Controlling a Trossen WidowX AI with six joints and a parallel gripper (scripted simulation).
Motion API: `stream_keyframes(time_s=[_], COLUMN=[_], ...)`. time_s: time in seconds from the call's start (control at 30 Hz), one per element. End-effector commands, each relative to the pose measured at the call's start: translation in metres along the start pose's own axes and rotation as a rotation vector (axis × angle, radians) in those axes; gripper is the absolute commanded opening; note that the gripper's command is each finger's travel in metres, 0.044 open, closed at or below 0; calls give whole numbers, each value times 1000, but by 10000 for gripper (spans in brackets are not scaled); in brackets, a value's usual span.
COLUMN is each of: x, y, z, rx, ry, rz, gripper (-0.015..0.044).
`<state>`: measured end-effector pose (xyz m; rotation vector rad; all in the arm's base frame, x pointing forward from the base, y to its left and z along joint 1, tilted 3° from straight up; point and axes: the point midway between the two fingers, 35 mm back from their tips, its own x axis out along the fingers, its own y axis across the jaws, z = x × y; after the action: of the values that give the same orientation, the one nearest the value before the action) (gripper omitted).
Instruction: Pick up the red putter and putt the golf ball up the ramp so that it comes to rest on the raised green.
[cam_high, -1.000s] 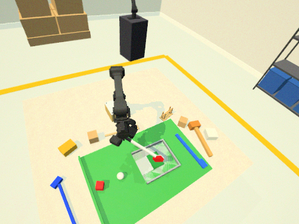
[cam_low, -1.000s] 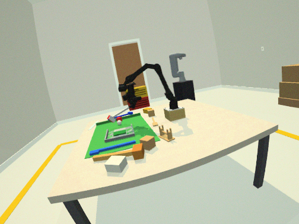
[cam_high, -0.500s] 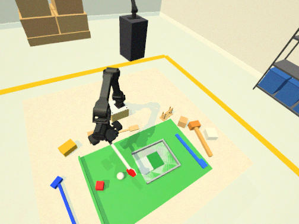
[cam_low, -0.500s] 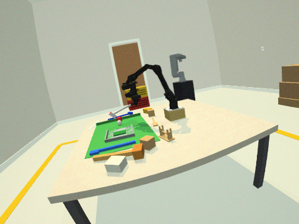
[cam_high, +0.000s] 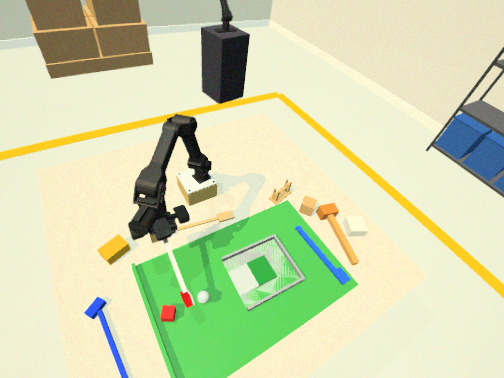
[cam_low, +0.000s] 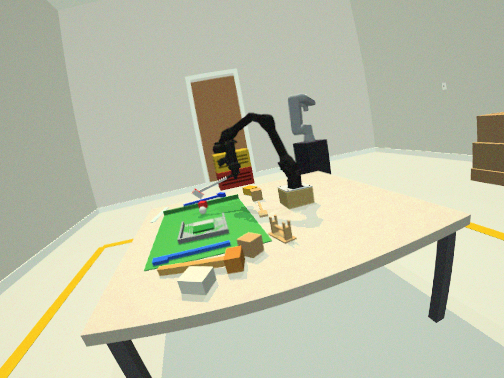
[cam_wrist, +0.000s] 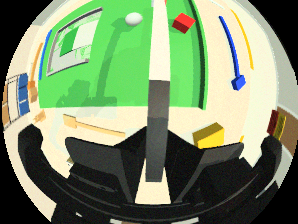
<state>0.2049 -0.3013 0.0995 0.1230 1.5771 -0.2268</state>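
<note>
My gripper (cam_high: 161, 231) is clenched on the shaft of the red putter (cam_high: 178, 272). I see its red head in the air above the green mat (cam_high: 280, 310), just beside the white golf ball (cam_high: 203, 296), on the side away from the ramp (cam_high: 244, 280) and the raised green (cam_high: 262, 269). A red block (cam_high: 168, 313) lies near the head.
</note>
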Motion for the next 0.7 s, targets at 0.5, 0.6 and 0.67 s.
stream_keyframes(time_s=[0.5,0.6,0.67], x=[44,49,52], y=[-1,-1,-1], z=[-1,-1,-1], rx=[13,13,13], ry=[7,7,7], rz=[4,4,4], gripper=[0,0,0])
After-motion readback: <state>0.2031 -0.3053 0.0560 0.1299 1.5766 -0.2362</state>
